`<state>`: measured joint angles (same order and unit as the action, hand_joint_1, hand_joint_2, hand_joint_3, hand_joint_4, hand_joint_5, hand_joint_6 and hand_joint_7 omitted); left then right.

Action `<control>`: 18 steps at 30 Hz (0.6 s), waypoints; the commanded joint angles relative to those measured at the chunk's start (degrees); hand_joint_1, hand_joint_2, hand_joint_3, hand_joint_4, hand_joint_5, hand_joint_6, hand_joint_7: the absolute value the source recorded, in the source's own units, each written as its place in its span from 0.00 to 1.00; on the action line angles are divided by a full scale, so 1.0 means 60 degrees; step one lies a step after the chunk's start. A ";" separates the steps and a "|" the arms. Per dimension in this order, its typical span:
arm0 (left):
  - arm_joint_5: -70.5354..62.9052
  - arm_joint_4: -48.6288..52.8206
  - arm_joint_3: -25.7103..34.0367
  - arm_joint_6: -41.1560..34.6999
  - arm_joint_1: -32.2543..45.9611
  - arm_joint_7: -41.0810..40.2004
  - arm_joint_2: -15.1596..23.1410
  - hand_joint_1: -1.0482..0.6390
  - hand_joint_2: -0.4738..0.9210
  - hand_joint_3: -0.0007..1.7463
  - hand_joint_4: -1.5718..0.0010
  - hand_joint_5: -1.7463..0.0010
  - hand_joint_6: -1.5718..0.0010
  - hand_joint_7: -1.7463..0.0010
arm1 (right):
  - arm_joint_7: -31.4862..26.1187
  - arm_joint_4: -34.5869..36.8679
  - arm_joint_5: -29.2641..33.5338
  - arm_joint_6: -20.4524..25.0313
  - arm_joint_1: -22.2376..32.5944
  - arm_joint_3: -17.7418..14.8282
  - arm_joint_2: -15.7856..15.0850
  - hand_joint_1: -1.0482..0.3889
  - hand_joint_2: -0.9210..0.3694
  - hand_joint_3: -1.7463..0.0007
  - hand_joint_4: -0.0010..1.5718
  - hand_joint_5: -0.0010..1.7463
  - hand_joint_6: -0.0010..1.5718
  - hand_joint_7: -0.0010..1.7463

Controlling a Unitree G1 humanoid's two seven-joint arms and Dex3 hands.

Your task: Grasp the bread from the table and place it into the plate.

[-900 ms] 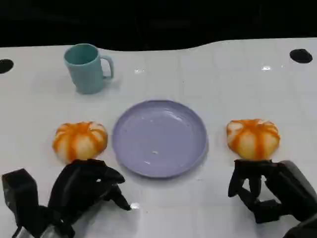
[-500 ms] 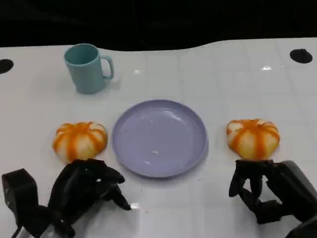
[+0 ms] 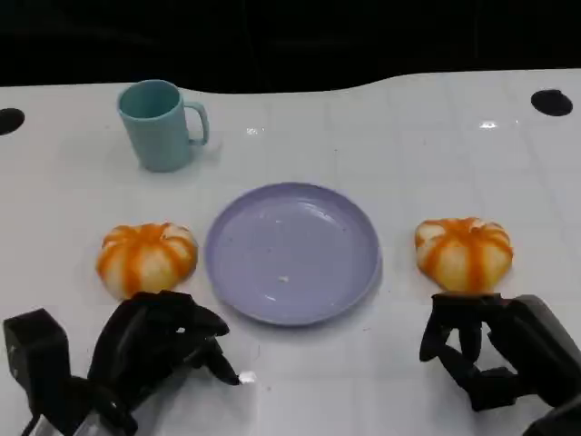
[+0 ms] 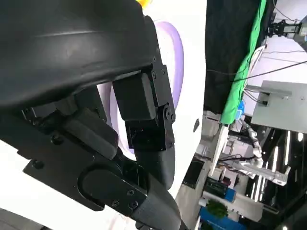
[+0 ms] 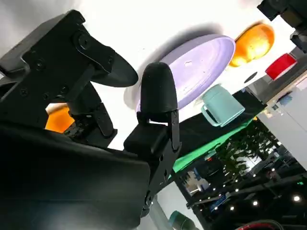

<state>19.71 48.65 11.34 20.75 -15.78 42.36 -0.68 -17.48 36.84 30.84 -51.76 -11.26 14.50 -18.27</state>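
**Q:** What does the head view show, taking the plate as the reference?

**A:** A lilac plate (image 3: 291, 252) lies bare at the centre of the white counter (image 3: 408, 136). One orange-striped bread roll (image 3: 146, 258) sits just beside its left rim, and a second bread roll (image 3: 463, 253) sits near its right rim, a little farther off. Neither touches the plate. A teal mug (image 3: 161, 123) stands well beyond the plate, up and to the left.

**Q:** Where are the robot hands, and what do they hold?

**A:** The left robot hand (image 3: 154, 342) hovers on the near side of the left roll, its fingers curled loosely inward around nothing. The right robot hand (image 3: 472, 350) sits on the near side of the right roll, fingers (image 3: 458, 331) bent downward with a gap between them, likewise grasping nothing. Whether any fingertip touches bread cannot be told from this view.

**Q:** Why this arrangement?

**A:** Judged from the layout, each roll lies on the side of the plate nearest one arm, so either hand could reach its roll without crossing over the plate. The hands wait short of the rolls, apparently in a pre-grasp pose.

**Q:** How far along is the task?

**A:** By this evidence, it is at the approach stage: both rolls rest on the counter, and nothing is in the plate.
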 commanded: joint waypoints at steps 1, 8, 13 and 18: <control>-0.0010 -0.0007 0.0050 0.0089 -0.0031 0.0004 0.0151 0.00 0.87 0.00 0.00 0.67 0.00 0.90 | -0.0106 0.0048 0.0057 -0.0037 -0.0045 -0.0093 -0.0107 0.62 0.47 0.25 0.56 1.00 0.52 0.75; -0.0013 0.0002 0.0051 0.0049 -0.0049 -0.0022 0.0156 0.00 0.88 0.00 0.00 0.68 0.00 0.90 | -0.0822 -0.0222 0.0698 -0.0016 -0.0041 -0.0198 -0.0193 0.61 0.31 0.50 0.52 0.80 0.56 0.47; -0.0012 0.0033 0.0057 0.0098 -0.0065 0.0010 0.0163 0.00 0.88 0.00 0.00 0.68 0.00 0.91 | -0.1790 -0.0494 0.1246 0.0029 -0.0047 -0.0316 -0.0194 0.60 0.18 0.69 0.45 0.61 0.53 0.24; -0.0021 0.0039 0.0049 0.0083 -0.0066 0.0003 0.0163 0.00 0.87 0.00 0.00 0.68 0.00 0.90 | -0.2666 -0.0772 0.1786 0.0079 -0.0133 -0.0404 -0.0367 0.55 0.05 0.88 0.37 0.34 0.49 0.05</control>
<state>19.71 48.69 11.35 20.78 -15.81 42.36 -0.69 -30.99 33.53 40.50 -51.48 -11.38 13.17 -18.74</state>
